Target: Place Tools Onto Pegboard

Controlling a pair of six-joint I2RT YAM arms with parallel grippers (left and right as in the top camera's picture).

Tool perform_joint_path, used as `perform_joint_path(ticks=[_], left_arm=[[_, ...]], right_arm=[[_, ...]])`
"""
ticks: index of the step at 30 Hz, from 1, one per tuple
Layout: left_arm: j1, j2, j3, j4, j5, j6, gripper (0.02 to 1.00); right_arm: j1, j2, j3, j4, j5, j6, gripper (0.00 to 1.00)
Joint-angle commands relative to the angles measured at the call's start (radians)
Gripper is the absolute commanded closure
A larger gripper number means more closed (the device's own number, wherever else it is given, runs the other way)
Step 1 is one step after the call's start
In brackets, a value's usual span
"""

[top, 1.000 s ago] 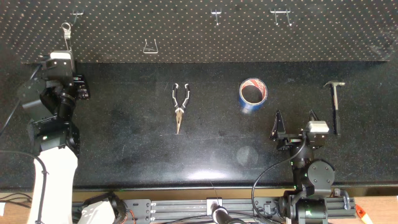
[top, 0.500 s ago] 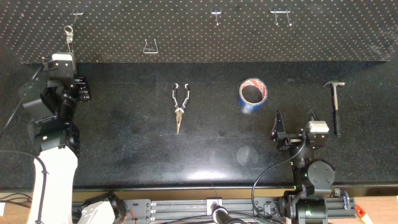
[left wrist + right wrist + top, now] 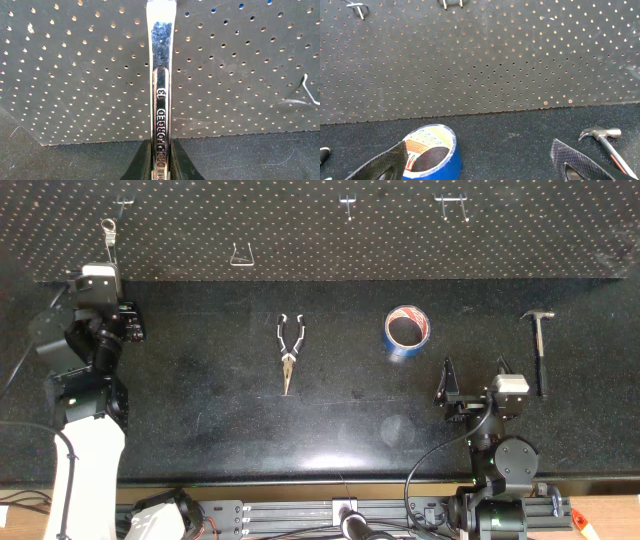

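Observation:
My left gripper (image 3: 160,169) is shut on the shaft of a shiny metal wrench (image 3: 161,85), which stands upright against the pegboard (image 3: 75,75). From above, the wrench (image 3: 107,228) rises over the left gripper (image 3: 98,277) at the board's far left, its head just below a hook (image 3: 123,200). On the black table lie needle-nose pliers (image 3: 290,352), a blue tape roll (image 3: 406,330) and a hammer (image 3: 539,350). My right gripper (image 3: 472,376) stands open near the front right, just short of the tape roll (image 3: 431,150), with the hammer (image 3: 602,137) to its side.
Wire hooks hang on the pegboard: a triangular one (image 3: 241,255), a small one (image 3: 347,202) and a double one (image 3: 452,205). Another hook (image 3: 304,90) sits beside the wrench. The pegboard's lower edge meets the table along the back.
The left gripper and the wrench have shifted very slightly by the pegboard. The right arm has kept still.

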Motion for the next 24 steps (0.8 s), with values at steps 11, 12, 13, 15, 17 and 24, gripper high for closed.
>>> perform_joint_path(ticks=[11,12,13,15,17,24], left_arm=[[-0.004,0.076,0.006,0.092,0.074,-0.012,0.991],[-0.009,0.082,0.006,0.093,0.074,-0.012,0.991],[-0.014,0.085,0.006,0.093,0.074,-0.012,0.991],[-0.027,0.092,0.006,0.093,0.071,-0.011,0.989],[-0.034,0.1,0.006,0.098,0.07,-0.011,0.991],[-0.035,0.113,0.006,0.144,0.006,-0.012,0.991]], right_arm=[[0.007,-0.005,-0.003,-0.006,0.009,0.011,0.069],[0.007,-0.005,-0.003,-0.006,0.009,0.011,0.066],[0.007,-0.005,-0.003,-0.006,0.009,0.011,0.069],[0.007,-0.005,-0.003,-0.006,0.009,0.011,0.069],[0.007,-0.005,-0.003,-0.006,0.009,0.011,0.069],[0.007,-0.005,-0.003,-0.006,0.009,0.011,0.069]])
